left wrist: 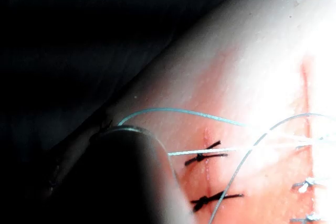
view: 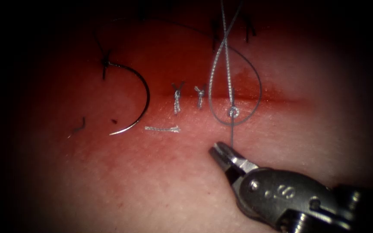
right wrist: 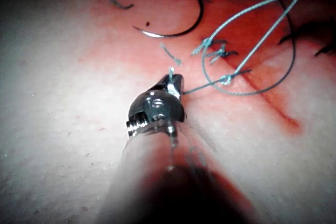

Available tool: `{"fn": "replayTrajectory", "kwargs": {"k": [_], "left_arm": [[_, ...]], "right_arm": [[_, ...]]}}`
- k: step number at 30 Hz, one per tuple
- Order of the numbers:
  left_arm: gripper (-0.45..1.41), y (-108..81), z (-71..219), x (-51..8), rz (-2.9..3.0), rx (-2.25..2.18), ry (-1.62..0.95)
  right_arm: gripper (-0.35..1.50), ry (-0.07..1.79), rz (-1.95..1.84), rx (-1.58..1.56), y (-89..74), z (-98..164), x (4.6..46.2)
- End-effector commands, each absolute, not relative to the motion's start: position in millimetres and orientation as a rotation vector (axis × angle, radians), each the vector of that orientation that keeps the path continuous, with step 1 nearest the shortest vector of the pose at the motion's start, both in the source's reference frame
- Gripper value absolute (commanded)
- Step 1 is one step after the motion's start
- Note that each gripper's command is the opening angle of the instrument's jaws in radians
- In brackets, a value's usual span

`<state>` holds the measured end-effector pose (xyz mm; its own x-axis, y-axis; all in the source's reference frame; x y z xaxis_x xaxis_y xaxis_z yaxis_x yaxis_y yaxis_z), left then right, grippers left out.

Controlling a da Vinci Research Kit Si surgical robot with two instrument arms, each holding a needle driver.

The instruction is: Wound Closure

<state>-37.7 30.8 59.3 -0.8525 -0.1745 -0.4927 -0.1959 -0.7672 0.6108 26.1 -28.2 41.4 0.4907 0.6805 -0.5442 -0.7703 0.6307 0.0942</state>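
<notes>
The curved needle (view: 144,97) lies loose on the tissue (view: 109,181) at the left end of the cut, held by no tool and not driven in. It also shows in the right wrist view (right wrist: 185,29). My right tool (view: 216,151) sits just below the cut, jaws shut on the short thread end that rises to a small knot (view: 233,112) on the cut (view: 277,98). From the knot a wide thread loop (view: 257,82) crosses itself and leaves upward. In the right wrist view the right tool (right wrist: 176,80) grips the same thread close to the knot (right wrist: 226,80). The left tool's shaft (left wrist: 136,171) is a dark blur beside the thread (left wrist: 184,111).
Two tied pale stitches (view: 177,97) (view: 200,95) sit on the cut left of the knot. A cut piece of thread (view: 162,128) lies below them. Dark stitches (view: 214,32) cross the tissue further back, and red fluid stains the area around the cut.
</notes>
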Motion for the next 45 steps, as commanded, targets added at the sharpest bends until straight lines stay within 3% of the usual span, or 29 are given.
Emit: {"fn": "replayTrajectory", "kwargs": {"k": [1, 13, 45], "left_arm": [[-0.45, 31.9, 59.7, -38.3, 2.811, -0.844, 1.076], [-0.45, 35.2, 62.9, -37.9, 2.848, -0.779, 1.177], [-0.45, 38.5, 67.3, -36.5, 2.845, -0.733, 1.209]], "right_arm": [[-0.35, 0.586, 0.879, -0.167, -28.9, 41.5, 27.1], [-0.35, 0.587, 0.855, -0.158, -30.6, 41.4, 27.0], [-0.35, 0.367, 0.743, 0.012, -39.7, 40.3, 28.1]]}}
